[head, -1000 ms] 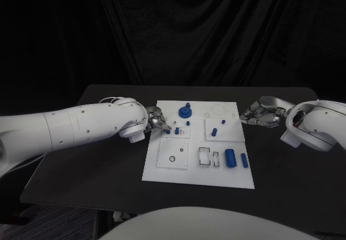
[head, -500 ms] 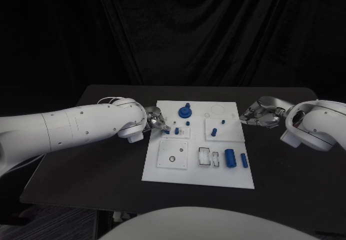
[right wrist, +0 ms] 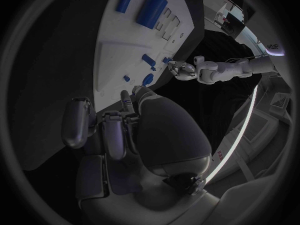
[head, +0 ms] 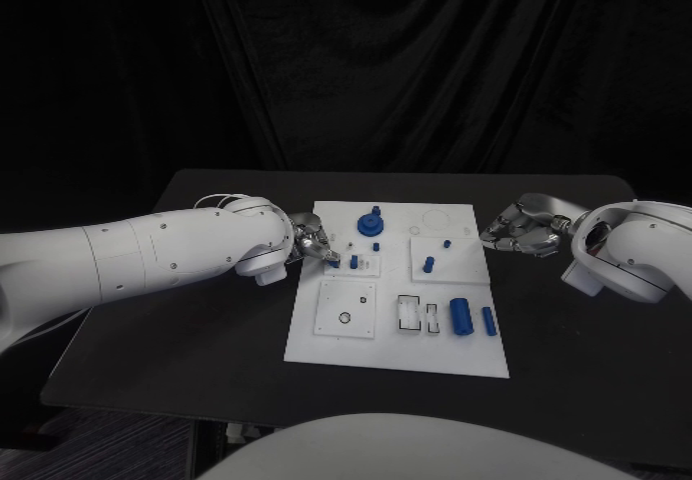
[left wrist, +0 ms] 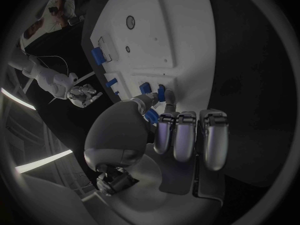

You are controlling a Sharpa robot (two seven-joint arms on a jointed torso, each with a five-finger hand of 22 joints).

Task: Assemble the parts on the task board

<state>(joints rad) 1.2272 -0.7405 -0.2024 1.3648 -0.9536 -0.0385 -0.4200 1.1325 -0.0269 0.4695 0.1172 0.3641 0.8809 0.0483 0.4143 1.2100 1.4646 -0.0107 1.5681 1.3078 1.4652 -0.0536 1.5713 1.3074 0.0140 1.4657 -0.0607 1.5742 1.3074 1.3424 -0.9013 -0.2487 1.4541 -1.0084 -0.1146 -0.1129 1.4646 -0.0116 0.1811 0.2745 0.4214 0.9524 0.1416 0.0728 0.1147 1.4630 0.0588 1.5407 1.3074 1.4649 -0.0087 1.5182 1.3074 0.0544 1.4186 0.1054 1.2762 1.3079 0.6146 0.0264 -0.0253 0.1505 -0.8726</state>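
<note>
The white task board lies mid-table. My left hand hovers at its left edge, fingertips over a small raised block with short blue pegs. In the left wrist view the left hand appears to pinch a small blue part between thumb and a finger, in the small block, beside another peg. My right hand stays off the board's right edge, with fingers curled in and nothing in them.
A blue knob stands at the board's far end. A peg is on the right block. A thick blue cylinder and a slim one lie near the front right. Bare black table surrounds the board.
</note>
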